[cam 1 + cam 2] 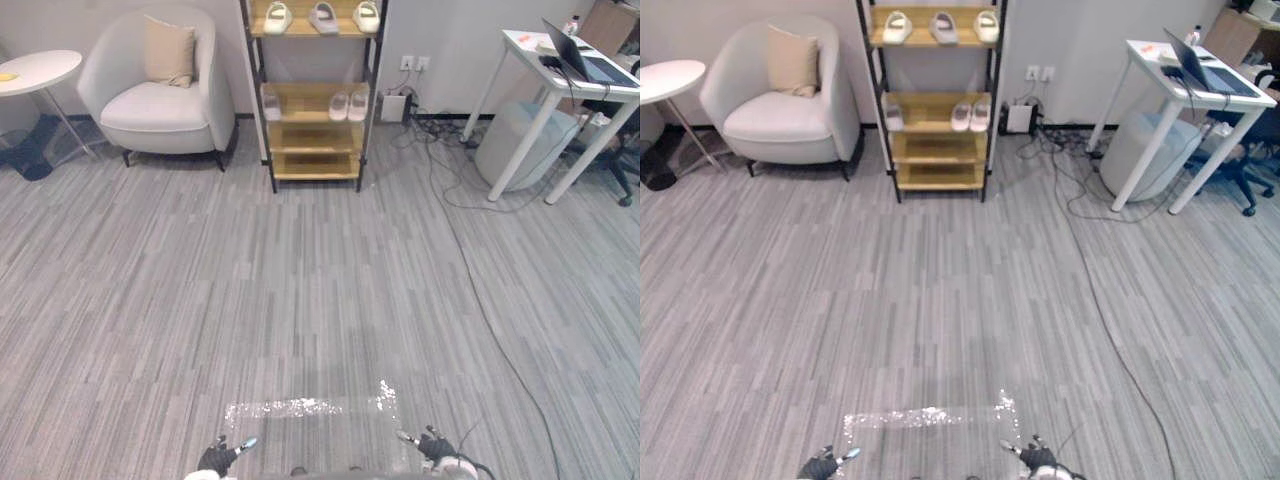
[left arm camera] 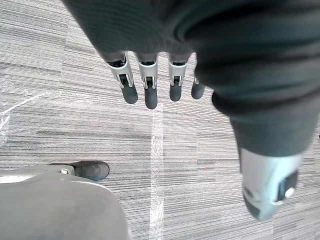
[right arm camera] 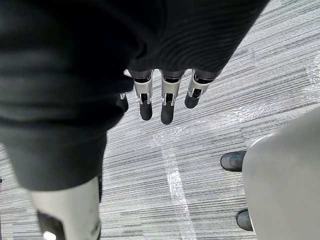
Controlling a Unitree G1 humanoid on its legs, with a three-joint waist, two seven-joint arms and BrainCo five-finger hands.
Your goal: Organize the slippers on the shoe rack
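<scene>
Shoe rack point(image 1: 315, 135) at the centre of the far wall, between an armchair point(image 1: 160, 90) on the left and a white desk point(image 1: 565, 80) on the right. Three slippers point(image 1: 322, 17) lie on its top shelf. The shelf below carries a single slipper point(image 1: 270, 102) at the left and a pair point(image 1: 349, 105) at the right. Left hand point(image 2: 150, 92) and right hand point(image 3: 167, 107) hang well short of the rack, above the grey floor beside a tape mark point(image 1: 300, 407), fingers straight and holding nothing.
</scene>
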